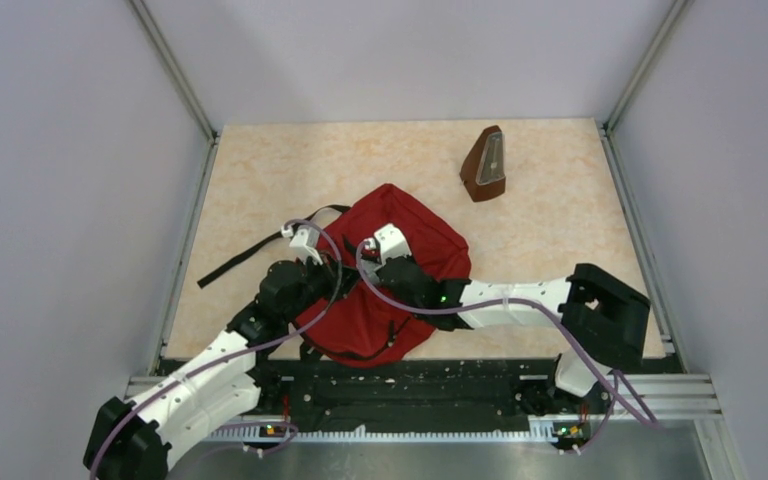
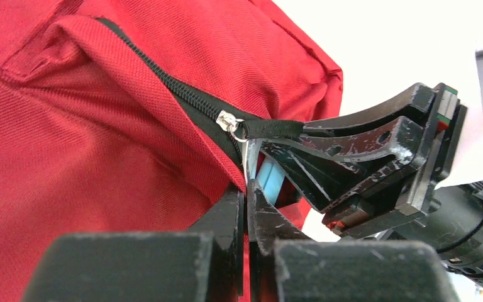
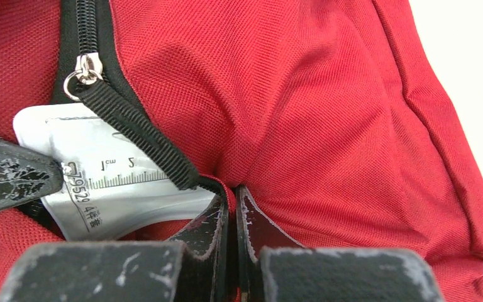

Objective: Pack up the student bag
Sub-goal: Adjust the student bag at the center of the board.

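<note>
The student bag, a red backpack, lies in the middle of the table with both grippers over its middle. My left gripper is shut on the edge of a ruler in a clear sleeve. My right gripper is shut on the end of the black pull strap, which hangs from the silver zipper slider, with a fold of red fabric pinched too. The ruler pokes out of the bag's opening. From above, the left gripper and the right gripper stand close together.
A brown pyramid-shaped metronome stands at the back right, apart from the bag. A black shoulder strap trails left from the bag across the table. Grey walls close in the table's left, right and far sides.
</note>
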